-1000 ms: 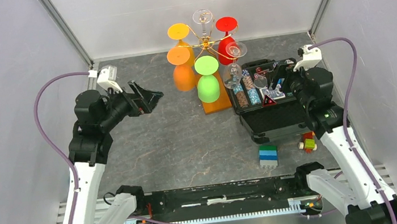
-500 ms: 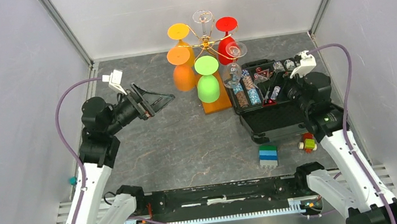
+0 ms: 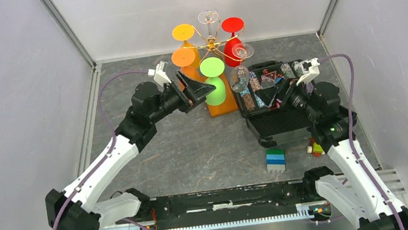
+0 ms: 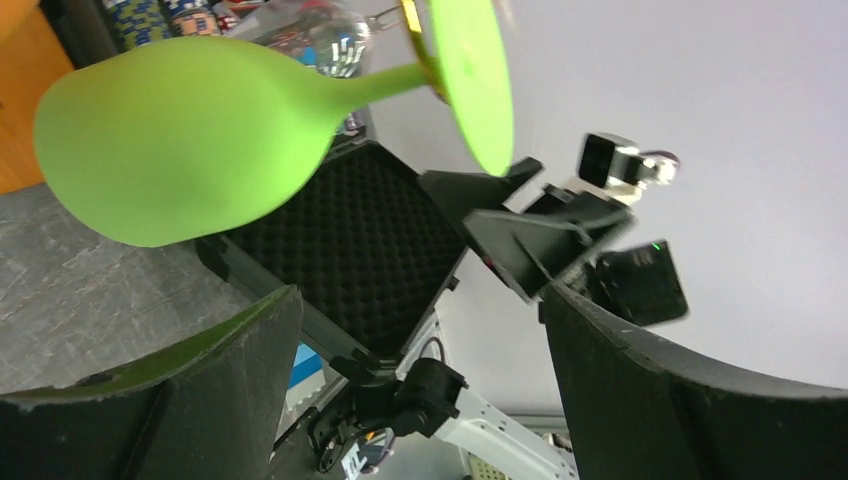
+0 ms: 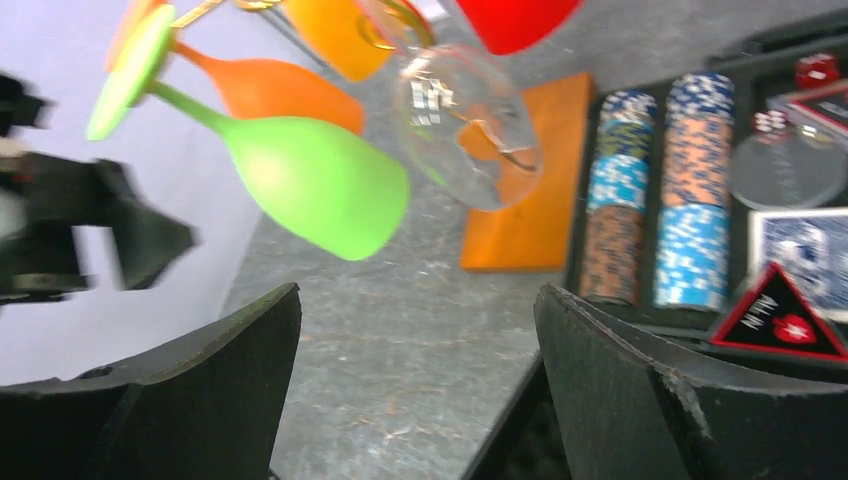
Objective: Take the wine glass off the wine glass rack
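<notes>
The wine glass rack [image 3: 212, 45] is a gold wire stand on an orange-brown wooden base [image 3: 223, 108] at the back middle. Glasses hang upside down from it: a green one [image 3: 214, 85] in front, two orange ones [image 3: 186, 64], a red one [image 3: 232, 40] and two clear ones [image 3: 239, 69]. My left gripper [image 3: 201, 92] is open, just left of the green glass and not touching it; the green glass [image 4: 190, 150] hangs beside my open left gripper [image 4: 420, 330]. My right gripper [image 3: 278, 90] is open over the black case, facing the green glass [image 5: 310, 185] and a clear glass [image 5: 470, 130].
An open black foam-lined case [image 3: 285, 124] with poker chips [image 5: 610, 200], cards and dice lies right of the rack. A stack of blue and green blocks [image 3: 276, 160] and a small toy [image 3: 315, 148] sit in front of it. Walls close in on three sides.
My left arm has reached forward and right, bringing its open gripper up beside the green glass. My right gripper has lowered and turned left toward the rack.
</notes>
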Robot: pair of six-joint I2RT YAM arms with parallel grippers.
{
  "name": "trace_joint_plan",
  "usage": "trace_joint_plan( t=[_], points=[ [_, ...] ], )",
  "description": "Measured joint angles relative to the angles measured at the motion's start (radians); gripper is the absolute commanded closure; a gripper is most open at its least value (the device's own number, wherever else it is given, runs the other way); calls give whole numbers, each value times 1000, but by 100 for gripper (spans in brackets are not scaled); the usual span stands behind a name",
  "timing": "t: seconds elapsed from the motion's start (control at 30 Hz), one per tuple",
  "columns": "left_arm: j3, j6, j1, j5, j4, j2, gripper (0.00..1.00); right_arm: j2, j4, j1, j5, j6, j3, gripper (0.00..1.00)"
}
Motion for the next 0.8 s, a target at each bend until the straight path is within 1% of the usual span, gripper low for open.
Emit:
trace_joint_plan(
  t=[0.07,0.17,0.2,0.27,0.33,0.47,0.53,0.6,0.8],
  points=[
    [2,-12,-10,-26,0,32,8,-19,68,6,-38,60,-17,6],
    [3,-17,-13,-60,5,33,5,-47,178,22,-83,164,-57,0],
    [3,-17,-13,-71,8,27,4,-51,220,32,-93,203,-70,2],
    [3,-15,-13,-98,10,5,0,-48,278,59,-96,267,-77,3],
    [3,-2,-13,-123,4,-27,0,-31,346,105,-92,325,-76,3],
    [6,75,-13,-153,-27,-104,0,35,420,243,-37,392,-42,3],
    [21,134,-13,-172,-69,-132,0,87,444,331,8,415,-8,3],
    [48,201,-13,-201,-126,-152,0,130,463,391,53,435,13,2],
    [74,354,-13,-298,-238,-227,0,224,520,463,208,519,20,1]
  ],
)
